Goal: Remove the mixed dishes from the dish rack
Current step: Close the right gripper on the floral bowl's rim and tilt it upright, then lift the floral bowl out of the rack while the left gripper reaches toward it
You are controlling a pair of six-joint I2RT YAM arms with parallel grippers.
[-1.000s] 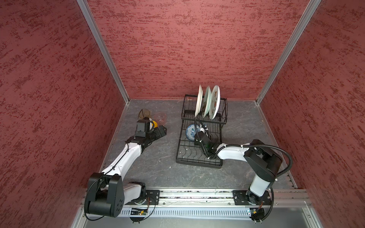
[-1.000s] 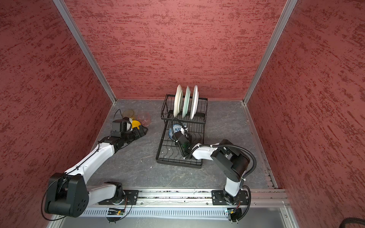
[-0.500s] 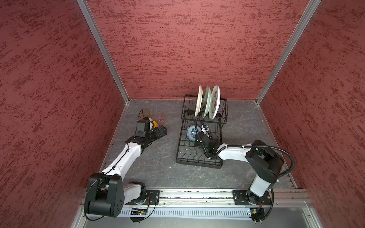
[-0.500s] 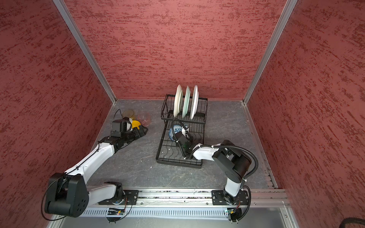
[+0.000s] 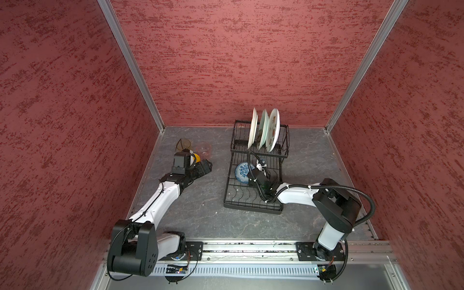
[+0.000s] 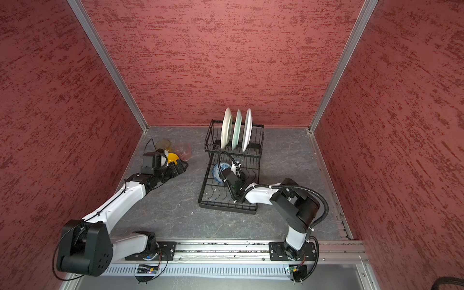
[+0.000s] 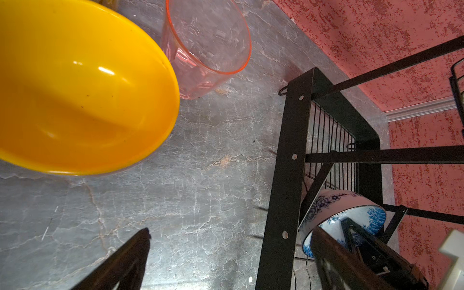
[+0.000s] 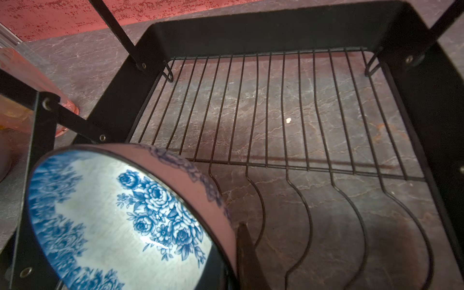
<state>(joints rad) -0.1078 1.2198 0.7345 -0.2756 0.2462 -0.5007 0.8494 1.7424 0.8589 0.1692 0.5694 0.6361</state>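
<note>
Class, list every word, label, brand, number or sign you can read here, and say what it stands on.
None can be read.
The blue-white bowl and plates carry only patterns; the yellow bowl, pink glass and dish rack are plain.
Any print on the circuit boards by the rail is too small to read.

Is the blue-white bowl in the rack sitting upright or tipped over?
Tipped. The blue-white bowl rests on its edge on the wires of the dish rack, with its patterned inside turned to the side rather than straight up.
</note>
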